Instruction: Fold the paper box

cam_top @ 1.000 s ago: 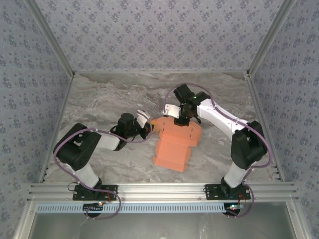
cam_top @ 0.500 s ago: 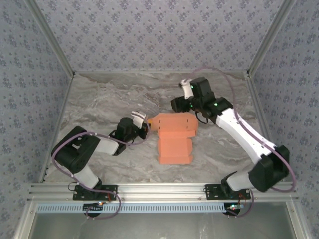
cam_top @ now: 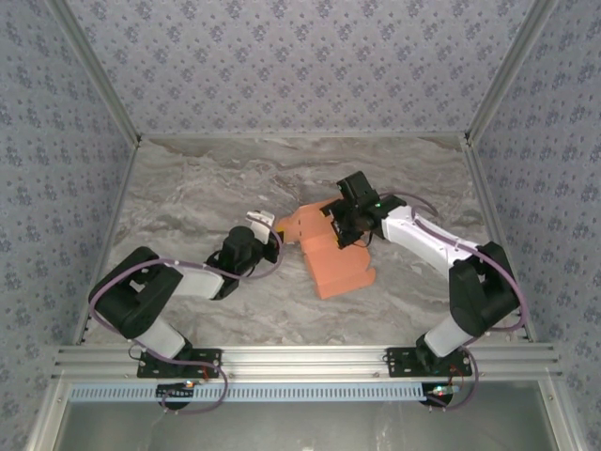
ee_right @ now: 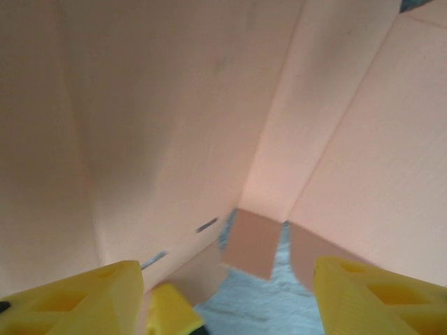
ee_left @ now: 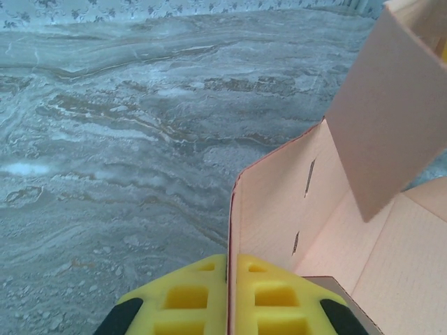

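The left gripper (ee_left: 230, 283) stays clenched on the raised left edge of the paper box (cam_top: 331, 256); the right gripper (ee_right: 223, 307) has released, jaws spread wide, and come back down close over the upturned panels; the box has swung askew at mid-table, so the fold looks only part formed; bare marble table (cam_top: 188, 197) lies open around it, its edges well away.
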